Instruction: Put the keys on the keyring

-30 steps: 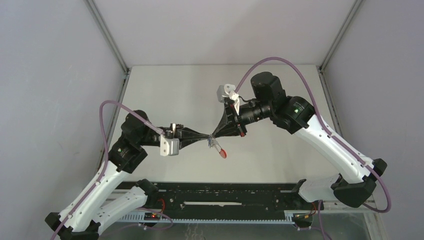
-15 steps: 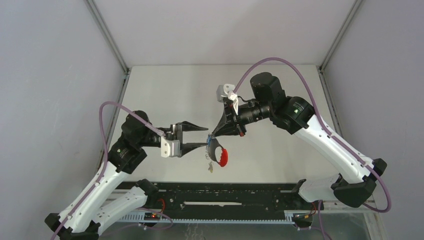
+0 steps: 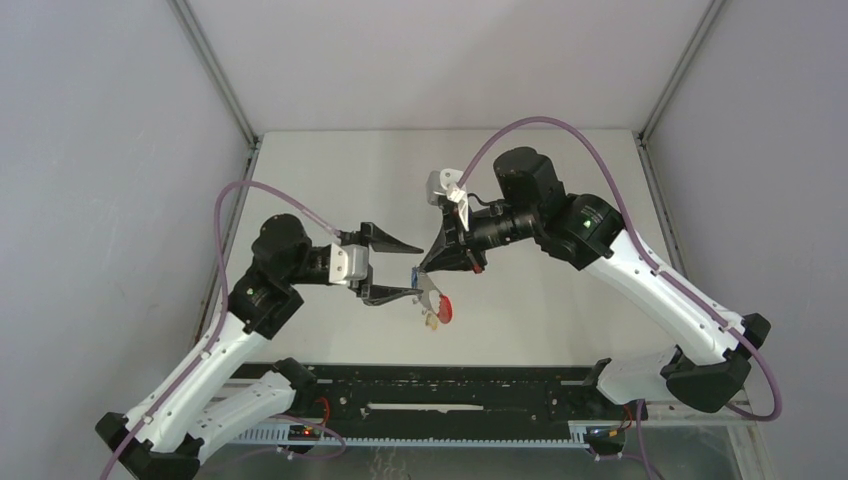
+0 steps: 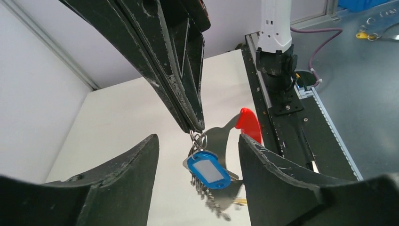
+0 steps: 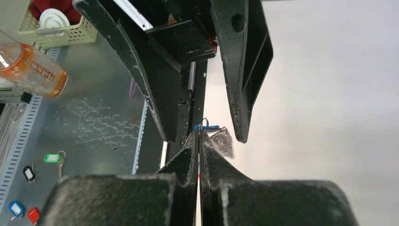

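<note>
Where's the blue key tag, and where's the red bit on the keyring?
Blue key tag [image 4: 208, 170]: left wrist view, middle of its white label.
Red band [image 4: 249, 125]: left wrist view, middle of its wide upper end.

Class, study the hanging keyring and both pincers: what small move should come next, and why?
Probably the left pincer should close on the keyring: its jaws stand open either side of the keyring, while the shut right pincer alone holds it, the blue-tagged key hanging on.
</note>
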Action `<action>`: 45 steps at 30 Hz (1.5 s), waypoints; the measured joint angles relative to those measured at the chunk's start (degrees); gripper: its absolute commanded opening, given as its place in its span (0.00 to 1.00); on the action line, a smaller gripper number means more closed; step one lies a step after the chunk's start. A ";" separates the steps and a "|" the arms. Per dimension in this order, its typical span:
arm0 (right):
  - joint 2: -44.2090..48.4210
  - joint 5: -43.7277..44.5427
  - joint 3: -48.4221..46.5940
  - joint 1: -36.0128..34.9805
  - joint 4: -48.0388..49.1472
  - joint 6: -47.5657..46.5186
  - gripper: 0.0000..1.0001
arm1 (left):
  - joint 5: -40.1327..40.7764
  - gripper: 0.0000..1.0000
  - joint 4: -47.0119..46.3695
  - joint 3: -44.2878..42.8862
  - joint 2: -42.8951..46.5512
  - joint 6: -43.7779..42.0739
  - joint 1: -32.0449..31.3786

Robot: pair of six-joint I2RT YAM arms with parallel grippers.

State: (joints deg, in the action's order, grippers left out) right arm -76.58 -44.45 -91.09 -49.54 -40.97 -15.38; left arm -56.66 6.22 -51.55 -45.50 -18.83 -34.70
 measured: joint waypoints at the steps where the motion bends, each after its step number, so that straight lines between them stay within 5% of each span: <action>1: -0.17 0.44 -0.24 0.00 0.02 0.22 0.00 | 0.37 0.65 -0.22 0.24 -0.11 -0.04 0.00; 13: -0.94 3.37 -1.14 -0.02 0.04 2.32 0.00 | 5.81 0.39 1.84 3.98 3.32 -10.12 -0.07; 31: -1.11 3.58 -0.66 0.87 0.61 4.31 0.00 | 10.45 0.01 -2.29 5.49 4.92 -13.07 -0.28; 45: -0.57 2.12 3.06 2.51 4.37 8.33 0.00 | 11.78 0.00 -2.05 9.62 9.68 -28.92 -1.33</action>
State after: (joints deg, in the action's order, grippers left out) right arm -77.14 -42.33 -88.03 -47.03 -36.60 -7.05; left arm -44.88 4.16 -41.93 -35.81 -47.75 -36.03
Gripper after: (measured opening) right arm 0.006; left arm 0.261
